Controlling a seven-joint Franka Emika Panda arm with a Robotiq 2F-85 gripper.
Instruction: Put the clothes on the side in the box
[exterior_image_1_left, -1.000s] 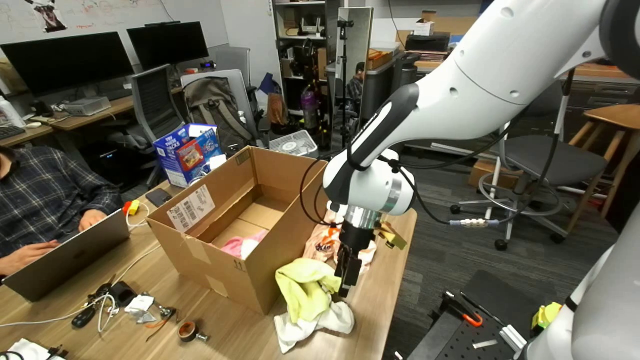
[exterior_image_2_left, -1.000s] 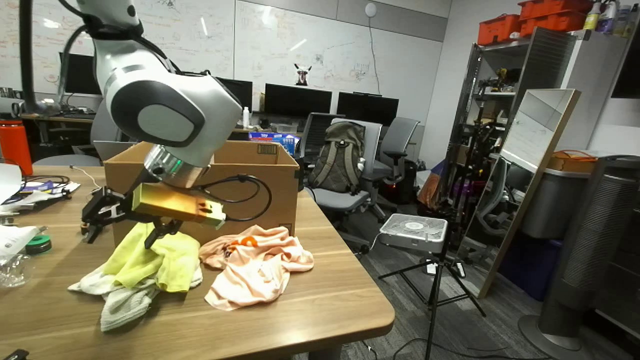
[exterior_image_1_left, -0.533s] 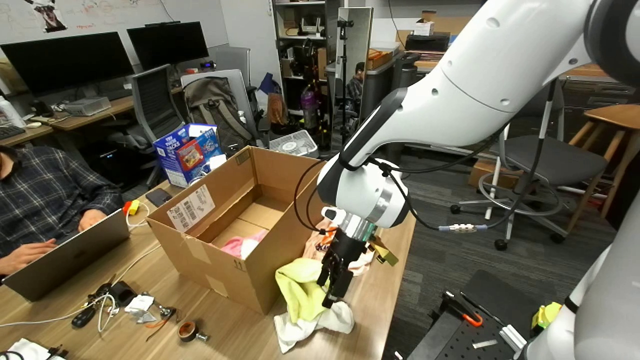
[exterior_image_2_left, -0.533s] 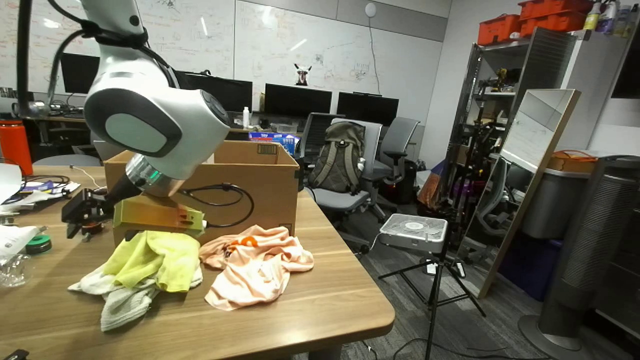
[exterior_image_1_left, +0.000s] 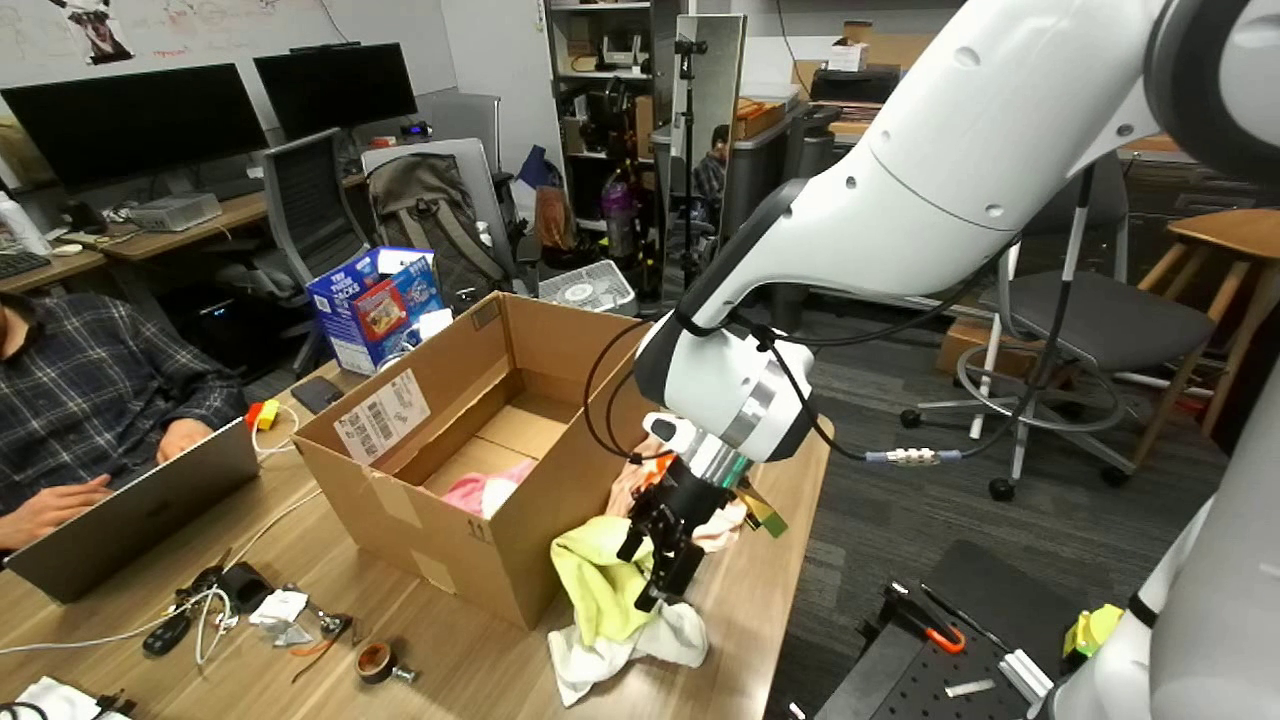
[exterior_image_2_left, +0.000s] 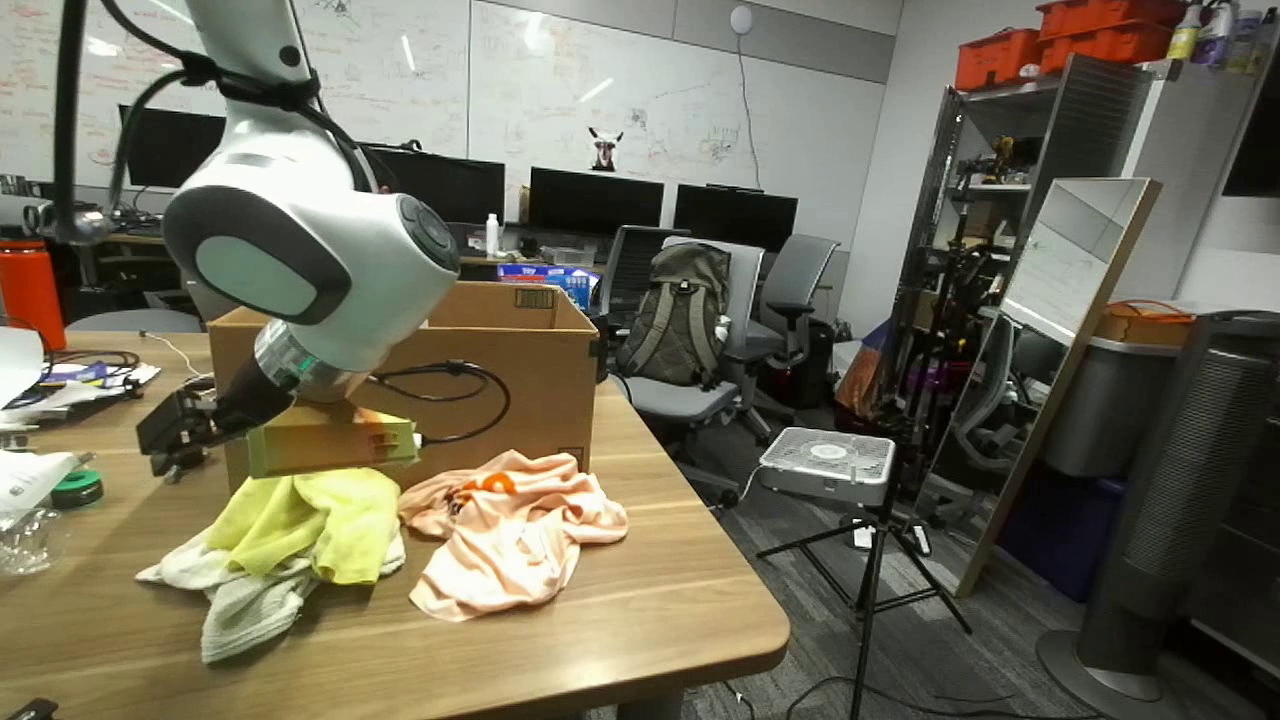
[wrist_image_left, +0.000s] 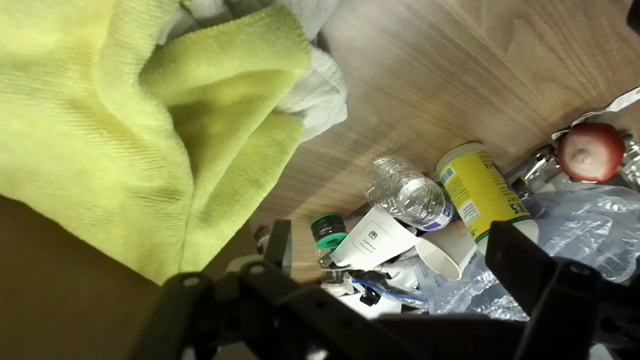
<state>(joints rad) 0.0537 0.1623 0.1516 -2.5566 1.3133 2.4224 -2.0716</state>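
The pincer (wrist_image_left: 392, 245) stands wide apart, its two fingers (wrist_image_left: 516, 265) spread so that clutter on the tabletop (exterior_image_2_left: 680, 590) shows through the gap. The yellow cloth (wrist_image_left: 90, 135) lies to one side of that gap: it fills the upper left of the wrist view, its folded edge coming just beside the finger on that side. Whether that finger touches it cannot be told.

In an exterior view the robot arm (exterior_image_1_left: 900, 200) brings the pincer in at a slant, and the fingers overlap the yellow cloth as seen from there. In an exterior view a yellowish block (exterior_image_2_left: 335, 443) fixed near the pincer sits right above the top of the yellow cloth, while the fingers reach past the cloth's edge, higher than the tabletop.

A whitish cloth (exterior_image_2_left: 250, 610) spreads from under the yellow cloth; whether the two are a single piece cannot be told. Just beside them lies the peach cloth (exterior_image_2_left: 515, 545), crumpled, marked with orange and farther from the fingers than the yellow cloth. All of these lie along the outside of the box (exterior_image_1_left: 440, 540).

The pink cloth (exterior_image_1_left: 470, 492), partly white, is inside the box, so a cardboard wall stands between it and the pincer. A white label (exterior_image_1_left: 380, 415) shows on the inner side of the box.

Seen between the fingers, well beyond the yellow cloth, are a clear bottle (wrist_image_left: 407, 192), a paper cup (wrist_image_left: 452, 242) and a green reel (wrist_image_left: 328, 231).
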